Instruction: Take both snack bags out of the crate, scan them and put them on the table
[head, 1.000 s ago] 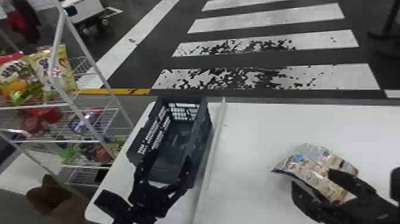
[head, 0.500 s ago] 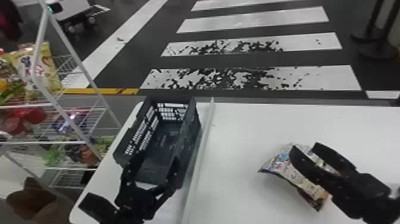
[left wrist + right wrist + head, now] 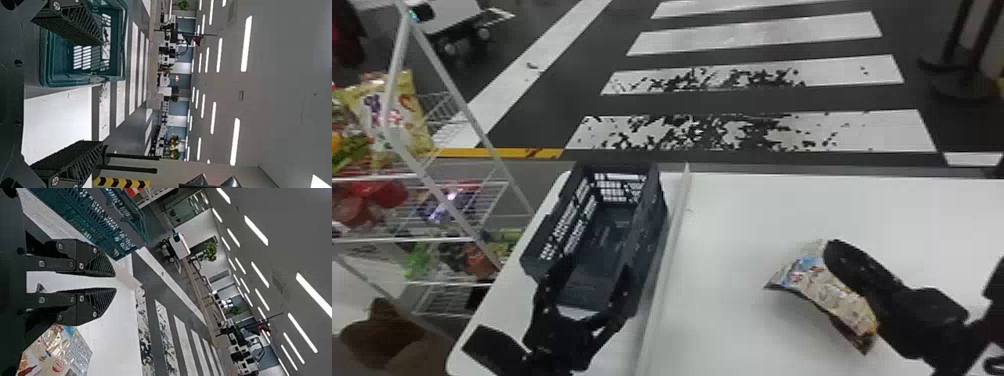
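Dark crate stands on the table's left part, its floor bare where it shows. At its near end is my left gripper, fingers spread and nothing between them; the left wrist view has the gripper facing the crate. One shiny snack bag lies on the white table. My right gripper overlaps the bag's right side in the head view. In the right wrist view the gripper has a narrow gap between its fingers, and the bag is outside them, beside one finger.
A raised strip runs along the white table just right of the crate. Left of the table stands a wire rack with snack packs on its shelves. Barrier posts stand on the floor behind.
The head view has turned slightly right, so crate and bag appear farther left. My right gripper has moved forward over the bag, its fingers now closer together. The left gripper remains by the crate.
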You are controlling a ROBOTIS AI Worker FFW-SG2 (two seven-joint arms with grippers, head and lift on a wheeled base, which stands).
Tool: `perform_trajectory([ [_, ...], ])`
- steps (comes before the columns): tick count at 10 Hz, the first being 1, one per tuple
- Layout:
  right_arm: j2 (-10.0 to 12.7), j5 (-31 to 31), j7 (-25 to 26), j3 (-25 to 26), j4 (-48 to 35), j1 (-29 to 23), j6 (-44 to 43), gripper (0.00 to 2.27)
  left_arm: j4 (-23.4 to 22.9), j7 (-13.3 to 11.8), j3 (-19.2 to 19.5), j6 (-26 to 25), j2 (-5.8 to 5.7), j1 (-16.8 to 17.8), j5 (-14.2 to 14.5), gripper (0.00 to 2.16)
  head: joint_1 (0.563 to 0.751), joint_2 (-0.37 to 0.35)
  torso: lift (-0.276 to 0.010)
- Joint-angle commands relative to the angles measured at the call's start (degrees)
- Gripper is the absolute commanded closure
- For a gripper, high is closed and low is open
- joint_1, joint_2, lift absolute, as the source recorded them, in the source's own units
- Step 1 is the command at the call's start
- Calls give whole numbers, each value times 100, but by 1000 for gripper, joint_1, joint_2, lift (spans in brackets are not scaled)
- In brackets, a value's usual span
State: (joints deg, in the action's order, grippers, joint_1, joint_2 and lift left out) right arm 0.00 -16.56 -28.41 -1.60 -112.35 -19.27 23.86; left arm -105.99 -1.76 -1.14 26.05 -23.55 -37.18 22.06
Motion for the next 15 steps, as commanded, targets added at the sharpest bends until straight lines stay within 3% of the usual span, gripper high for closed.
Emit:
perform_trajectory([
  [1,5,223,108,-51,433,178,-245,2260,9,0,0,0,0,0,0,103,695,275,-92],
  [5,5,795,161,-279,1356,828,-210,2263,9,0,0,0,9,0,-9,103,695,263,-92],
  [11,5,1137,345,-403,2595,1742,-192,2260,44,0,9,-18,9,-18,-18,103,695,278,-92],
  [15,5,1304,714,-156,2674,1654,89,2260,44,0,9,-18,9,-18,-18,103,695,236,-92],
])
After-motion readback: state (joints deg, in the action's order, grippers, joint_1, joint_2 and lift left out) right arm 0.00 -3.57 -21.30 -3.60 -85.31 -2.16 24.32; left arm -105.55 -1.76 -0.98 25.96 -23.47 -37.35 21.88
